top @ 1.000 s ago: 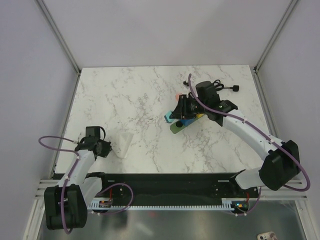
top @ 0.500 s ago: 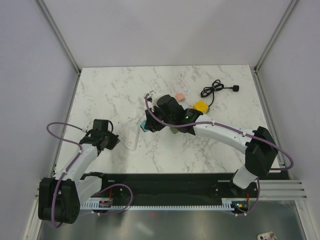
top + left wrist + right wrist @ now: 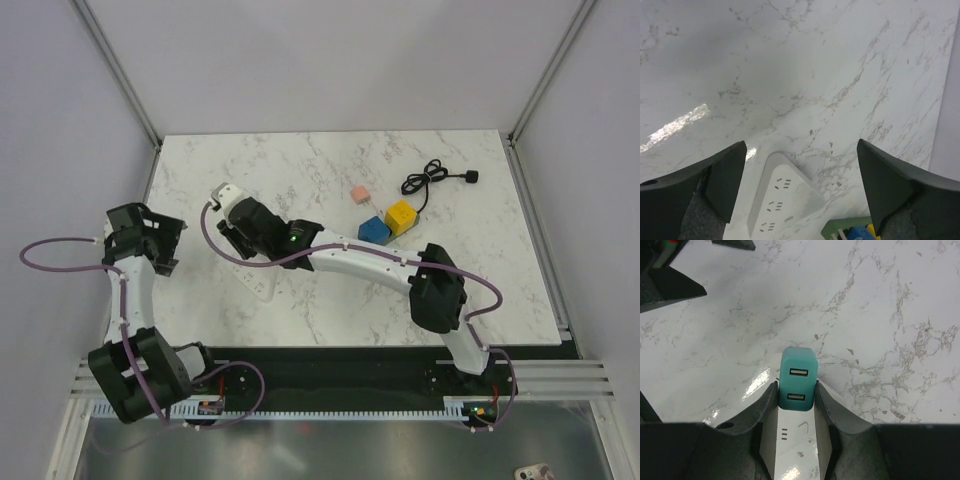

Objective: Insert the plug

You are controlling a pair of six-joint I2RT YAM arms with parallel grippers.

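Right arm swings across to left-centre of worktop while left claw backs off, jaws now apart; right claw clamped on teal plug over white power strip, so handover step, next likely needs left claw to take plug.

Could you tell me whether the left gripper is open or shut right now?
Open: the left gripper shows its fingers wide apart in the wrist view, gripping nothing.
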